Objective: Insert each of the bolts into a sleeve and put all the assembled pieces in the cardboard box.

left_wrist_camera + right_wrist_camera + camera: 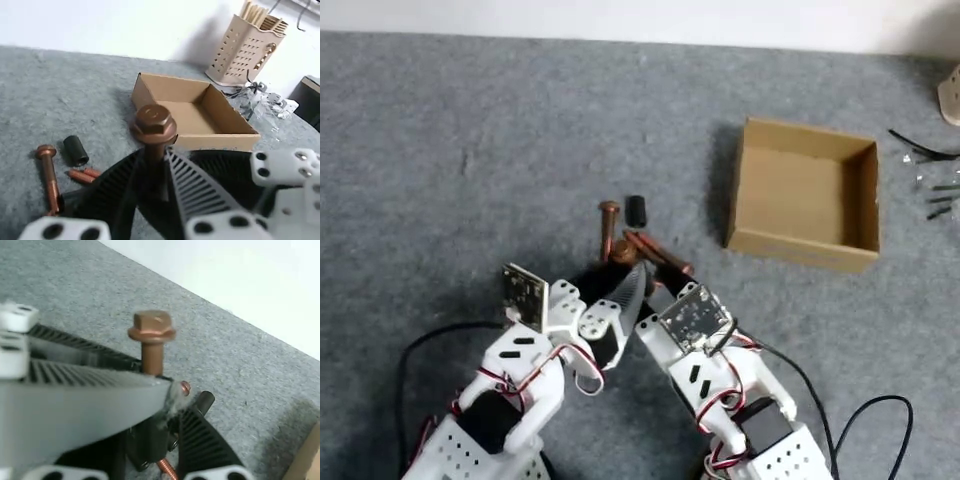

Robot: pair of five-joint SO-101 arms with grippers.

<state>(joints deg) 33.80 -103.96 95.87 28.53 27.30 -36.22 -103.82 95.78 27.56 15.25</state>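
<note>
My left gripper (623, 287) and right gripper (658, 283) meet near the table's front centre. A copper bolt (153, 123) stands upright, head up, with my left gripper (156, 157) shut on its shaft. In the right wrist view the same bolt (152, 332) runs down into a black sleeve (146, 439). My right gripper (150, 442) is shut on that sleeve, and the threaded end of a loose bolt shows below. A loose bolt (608, 228) (48, 175), a loose black sleeve (636, 210) (75, 150) and more bolts (662, 256) lie just beyond. The cardboard box (798, 248) (150, 90) sits open at the right.
A beige slotted holder (245, 47) stands beyond the box, with small black and clear parts (932, 190) scattered on the carpet beside it. Black cables (418, 350) trail from the arm bases. Grey carpet (470, 130) stretches far and left.
</note>
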